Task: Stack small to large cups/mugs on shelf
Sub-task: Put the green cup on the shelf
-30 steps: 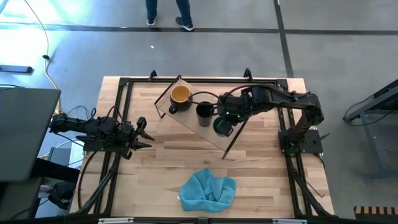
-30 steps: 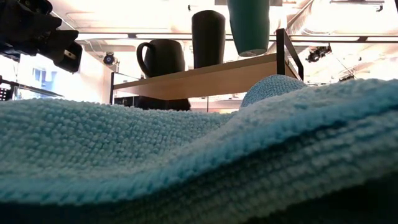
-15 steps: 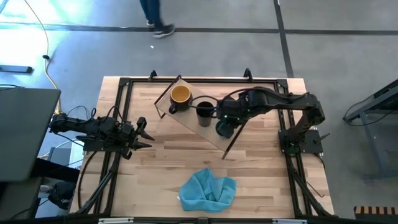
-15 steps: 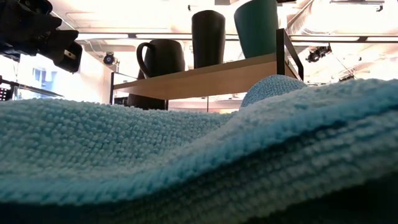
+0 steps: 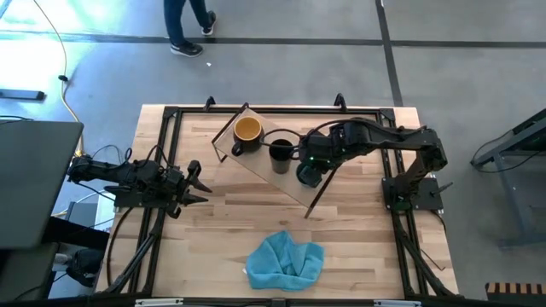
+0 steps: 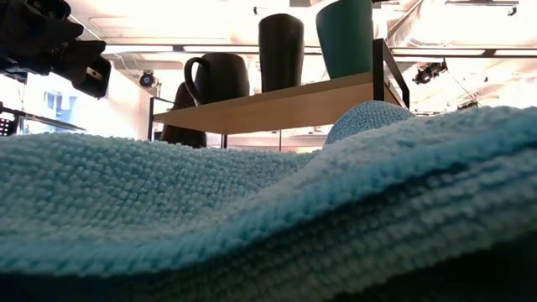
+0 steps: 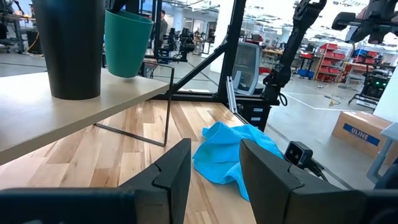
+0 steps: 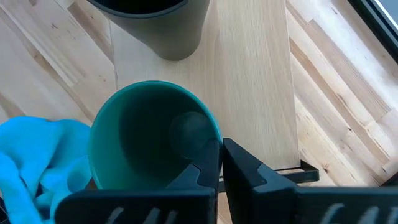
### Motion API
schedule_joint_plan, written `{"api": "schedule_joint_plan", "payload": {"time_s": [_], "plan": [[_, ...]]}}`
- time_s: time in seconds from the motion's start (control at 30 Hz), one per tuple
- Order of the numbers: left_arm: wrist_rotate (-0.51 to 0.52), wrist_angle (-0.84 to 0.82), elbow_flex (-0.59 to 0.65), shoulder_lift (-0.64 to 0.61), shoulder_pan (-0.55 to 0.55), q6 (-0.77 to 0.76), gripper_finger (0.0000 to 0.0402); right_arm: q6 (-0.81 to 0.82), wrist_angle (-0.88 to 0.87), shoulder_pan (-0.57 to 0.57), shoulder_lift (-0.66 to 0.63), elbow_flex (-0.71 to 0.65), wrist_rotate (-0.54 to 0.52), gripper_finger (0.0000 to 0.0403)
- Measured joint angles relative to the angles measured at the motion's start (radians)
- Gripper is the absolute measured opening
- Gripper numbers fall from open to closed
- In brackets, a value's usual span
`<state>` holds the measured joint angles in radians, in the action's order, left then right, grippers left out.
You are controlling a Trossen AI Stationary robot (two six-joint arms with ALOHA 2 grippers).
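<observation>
The light wooden shelf stands slantwise on the table. On it stand the yellow-orange mug at its far-left end and the black cup in the middle. My right gripper is shut on the green cup at the shelf's near-right end. In the low view the green cup has its base at the shelf's top, beside the black cup. My left gripper waits open and empty near the table's left edge. My right gripper pinches the green cup's rim between its two fingers, one finger inside the cup and one outside. The fingers come from above, pointing down. The cup stands mouth up, a little tilted, with its base at the shelf's top.
A teal-blue cloth lies bunched near the table's front edge and fills the low view's foreground. The shelf's black end leg stands right beside the green cup. A person walks on the floor beyond the table.
My right gripper has gone down with the green cup and a little toward the shelf's near-right end, bringing the cup's base from above the shelf to its top. For the last half second it has kept still. The person beyond the table has walked leftward.
</observation>
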<state>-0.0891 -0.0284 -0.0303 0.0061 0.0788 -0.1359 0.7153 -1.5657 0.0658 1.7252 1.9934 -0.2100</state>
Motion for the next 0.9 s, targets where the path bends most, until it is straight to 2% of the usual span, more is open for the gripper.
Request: {"api": "schedule_joint_plan", "payload": {"time_s": [0.9], "plan": [[0.0, 0.0, 0.0, 0.0, 0.0, 0.0, 0.0124, -0.026, 0.001, 0.0, 0.001, 0.0, -0.026, 0.0]]}}
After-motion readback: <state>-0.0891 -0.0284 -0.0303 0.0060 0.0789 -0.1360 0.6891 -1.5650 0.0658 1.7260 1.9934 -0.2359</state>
